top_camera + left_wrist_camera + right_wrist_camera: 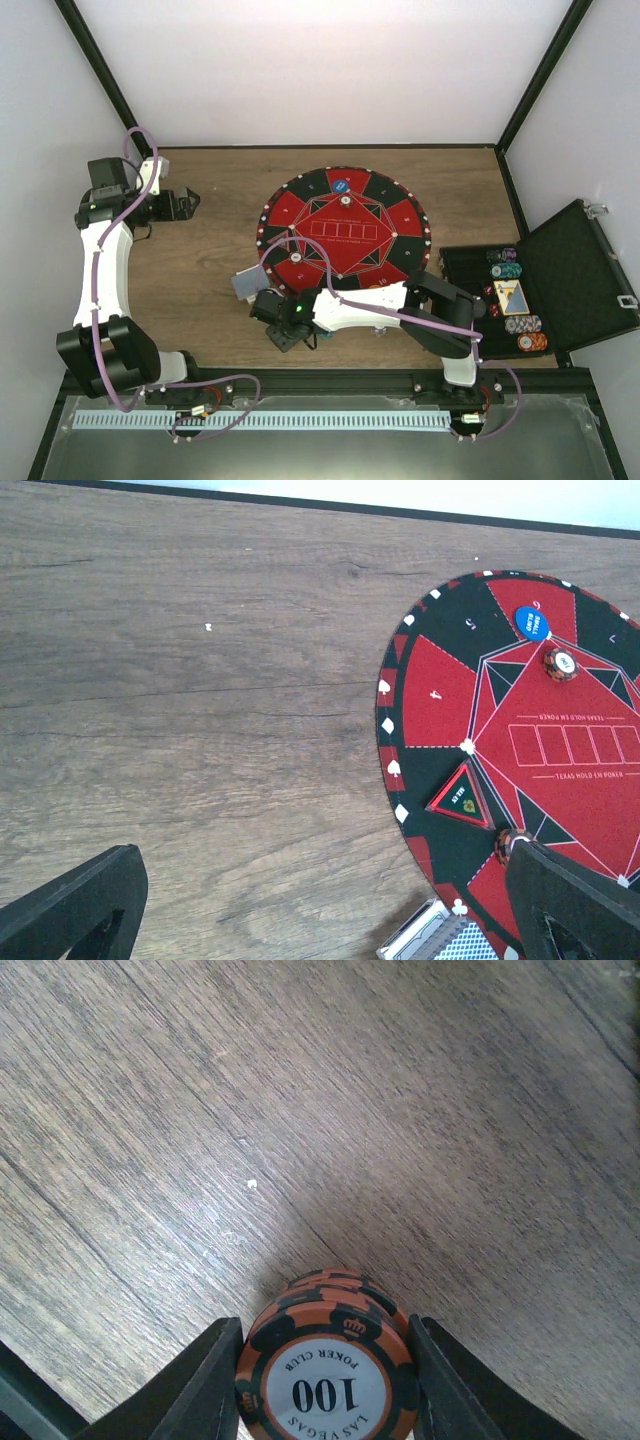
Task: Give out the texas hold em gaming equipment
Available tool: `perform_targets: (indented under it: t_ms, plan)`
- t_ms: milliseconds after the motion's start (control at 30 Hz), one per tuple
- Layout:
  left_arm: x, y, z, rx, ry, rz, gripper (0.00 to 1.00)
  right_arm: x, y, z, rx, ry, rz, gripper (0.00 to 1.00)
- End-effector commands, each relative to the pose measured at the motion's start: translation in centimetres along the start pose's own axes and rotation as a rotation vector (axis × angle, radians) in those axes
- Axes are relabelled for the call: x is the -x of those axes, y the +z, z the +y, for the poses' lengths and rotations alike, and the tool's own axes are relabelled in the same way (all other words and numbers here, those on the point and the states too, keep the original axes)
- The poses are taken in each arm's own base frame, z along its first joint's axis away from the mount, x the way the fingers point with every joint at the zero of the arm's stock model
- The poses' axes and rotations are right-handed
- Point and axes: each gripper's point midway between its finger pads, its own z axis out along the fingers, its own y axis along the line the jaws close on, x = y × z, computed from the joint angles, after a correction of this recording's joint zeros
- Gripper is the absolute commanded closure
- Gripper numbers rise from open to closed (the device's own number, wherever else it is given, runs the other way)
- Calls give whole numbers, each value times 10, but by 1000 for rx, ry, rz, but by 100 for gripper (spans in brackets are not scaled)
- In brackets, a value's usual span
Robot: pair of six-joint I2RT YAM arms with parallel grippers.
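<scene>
Rightward, black case [583, 272] with poker chips [507, 269]

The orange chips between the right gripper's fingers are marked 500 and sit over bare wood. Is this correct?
Not quite. The right wrist view shows the orange chips in the right gripper marked 100, not 500. The rest is correct.

Overhead on whole table [200, 200], left wrist shares mat [345, 250]; right wrist close-up

Round red-and-black mat [345, 232] near open black case [585, 270].
</scene>
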Motion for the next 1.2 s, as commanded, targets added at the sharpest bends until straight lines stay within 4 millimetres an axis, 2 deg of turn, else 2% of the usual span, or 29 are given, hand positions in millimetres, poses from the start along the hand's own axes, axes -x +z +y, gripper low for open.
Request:
perform_targets:
  t_ms: [0, 133, 267, 367, 500, 633, 733, 800, 933, 1167]
  plan:
    - [5, -8, -2, 5, 2, -26, 0, 11, -15, 6, 16, -1, -49, 77]
    - [6, -10, -3, 2, 0, -28, 0, 23, -33, -4, 5, 27, -92, 80]
    - [6, -10, -4, 2, 2, -29, 0, 35, -53, -31, -14, 79, -131, 82]
    - [7, -11, -4, 4, 3, -29, 0, 39, -66, -64, -64, 125, -151, 82]
    - [7, -11, -4, 3, 3, -29, 0, 32, -71, -123, -150, 210, -149, 83]
    - [7, -11, -4, -1, 1, -28, 0, 14, -65, -183, -239, 296, -133, 84]
    - [8, -11, -5, -3, 0, -30, 0, 0, -56, -213, -278, 345, -110, 85]
    - [9, -11, -5, -2, 0, -32, 0, -8, -48, -224, -284, 366, -94, 85]
    - [10, -11, -4, 0, 3, -31, 0, -21, -29, -229, -276, 381, -58, 86]
    - [11, -11, -4, 0, 2, -28, 0, -24, -16, -238, -281, 401, -47, 87]
